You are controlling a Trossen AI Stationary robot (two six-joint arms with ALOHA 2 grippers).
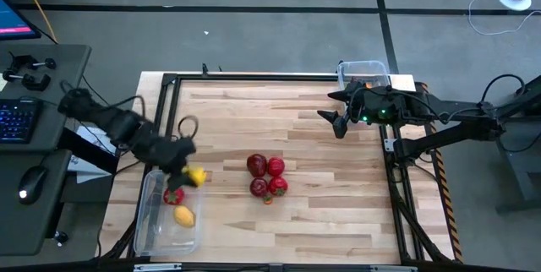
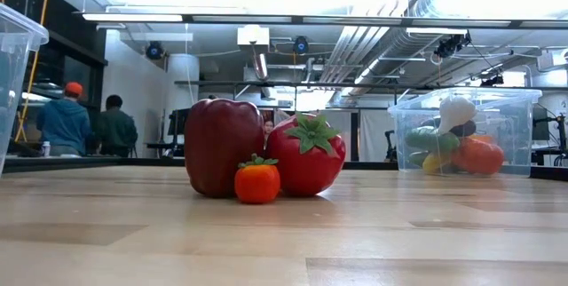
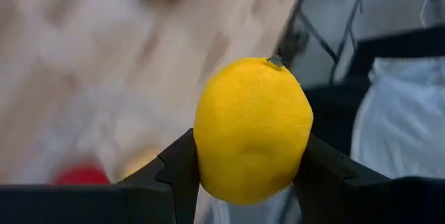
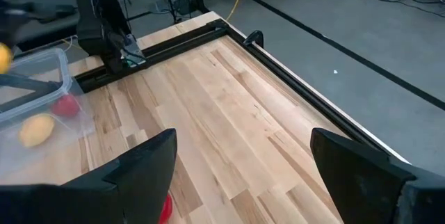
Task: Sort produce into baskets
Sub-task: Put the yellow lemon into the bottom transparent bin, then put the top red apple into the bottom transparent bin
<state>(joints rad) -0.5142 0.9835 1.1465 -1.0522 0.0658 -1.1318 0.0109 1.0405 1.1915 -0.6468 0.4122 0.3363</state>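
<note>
left gripper [image 1: 188,173]: clamped on a yellow lemon [image 3: 253,130], one dark finger on each side of it; in the high view it hangs over the right-hand rim of the left bin [image 1: 144,221], at the table's near-left corner.
lemon: off the table, gripped around its middle, small stem nub pointing up in the left wrist view.
left bin: clear plastic, near the left edge of the table [image 1: 321,154]; holds a second yellow lemon [image 1: 183,215] and a red fruit [image 1: 173,196], type not clear.
right gripper [image 1: 338,123]: fingers spread wide, nothing between them; hovers over bare wood near the far-right corner, just beside the right bin [image 1: 364,73].
right wrist view: both fingers [image 4: 135,165] well apart, only planks between them; left bin visible far off with its lemon and red fruit.
right bin: clear, at the far-right table edge; in the low view it holds a white garlic [image 2: 456,111], something green [image 2: 432,139], an orange piece [image 2: 477,154], and a yellow and a dark piece, partly hidden.
centre cluster: four red pieces grouped mid-table, well apart from both bins; dark red apple [image 1: 256,165], strawberry [image 1: 275,166], another dark red one [image 1: 259,187], another strawberry [image 1: 277,185]. A small orange-red fruit [image 2: 257,181] with a green top sits in front of them in the low view.
background: two people [image 2: 87,126] stand in the room behind the table, backs turned.
</note>
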